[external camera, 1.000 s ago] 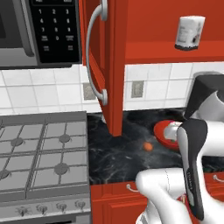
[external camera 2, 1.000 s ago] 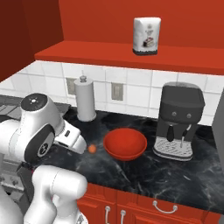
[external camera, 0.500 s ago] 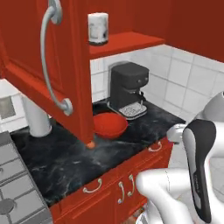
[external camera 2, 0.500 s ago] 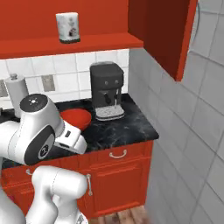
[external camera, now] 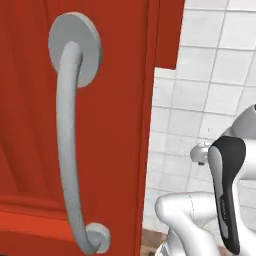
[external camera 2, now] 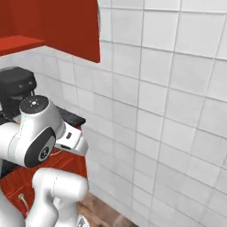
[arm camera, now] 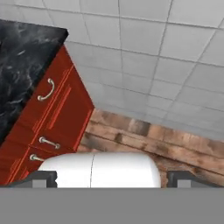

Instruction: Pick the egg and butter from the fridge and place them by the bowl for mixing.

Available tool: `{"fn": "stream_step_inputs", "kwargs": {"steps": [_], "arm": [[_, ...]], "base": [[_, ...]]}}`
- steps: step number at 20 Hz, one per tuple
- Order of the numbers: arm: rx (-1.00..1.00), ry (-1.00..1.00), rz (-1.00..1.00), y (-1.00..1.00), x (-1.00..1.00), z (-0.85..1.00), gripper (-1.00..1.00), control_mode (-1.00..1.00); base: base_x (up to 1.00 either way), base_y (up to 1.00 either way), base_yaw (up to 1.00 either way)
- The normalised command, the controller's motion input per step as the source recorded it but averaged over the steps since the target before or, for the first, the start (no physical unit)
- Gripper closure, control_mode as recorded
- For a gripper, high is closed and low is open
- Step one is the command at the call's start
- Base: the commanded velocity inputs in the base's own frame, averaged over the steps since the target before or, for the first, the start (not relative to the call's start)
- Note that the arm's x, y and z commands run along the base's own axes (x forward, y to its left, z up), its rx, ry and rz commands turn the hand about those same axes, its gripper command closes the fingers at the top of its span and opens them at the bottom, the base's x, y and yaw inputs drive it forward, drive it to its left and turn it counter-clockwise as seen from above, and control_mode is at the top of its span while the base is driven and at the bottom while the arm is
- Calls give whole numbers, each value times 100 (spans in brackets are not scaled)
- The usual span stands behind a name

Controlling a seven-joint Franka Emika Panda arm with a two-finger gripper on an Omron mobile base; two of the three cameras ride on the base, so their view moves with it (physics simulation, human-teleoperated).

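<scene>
Tool (arm camera: 113,178): dark tips set wide apart; aimed down at wooden floor (arm camera: 175,148) beside red drawers (arm camera: 57,118)

The white arm is folded up tight over its base, gripper (arm camera: 112,178) pointing down, jaws spread wide, holding nothing.

Black marbled counter (arm camera: 24,57) ending at a corner beside the white tiled wall (arm camera: 144,65), set over red base cabinets (arm camera: 52,118) with grey handles. Wooden plank floor (arm camera: 175,148) below, meeting cabinets and wall. In the right base view, black coffee machine (external camera 2: 15,91) standing on the counter's dark edge (external camera 2: 73,119).
</scene>
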Motion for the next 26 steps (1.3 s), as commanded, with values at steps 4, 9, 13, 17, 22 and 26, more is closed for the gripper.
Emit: {"fn": "stream_step_inputs", "kwargs": {"steps": [4,9,13,17,22,26], "arm": [[0,0,0,0,0,0,-100,100],[0,0,0,0,0,0,-100,100],[0,0,0,0,0,0,-100,100],[0,0,0,0,0,0,-100,100],[0,0,0,0,0,0,-100,100],[0,0,0,0,0,0,-100,100]], "base": [[0,0,-100],[0,0,-100],[0,-15,-100],[1,-29,-100],[30,-25,-92],[90,-2,-62]]}}
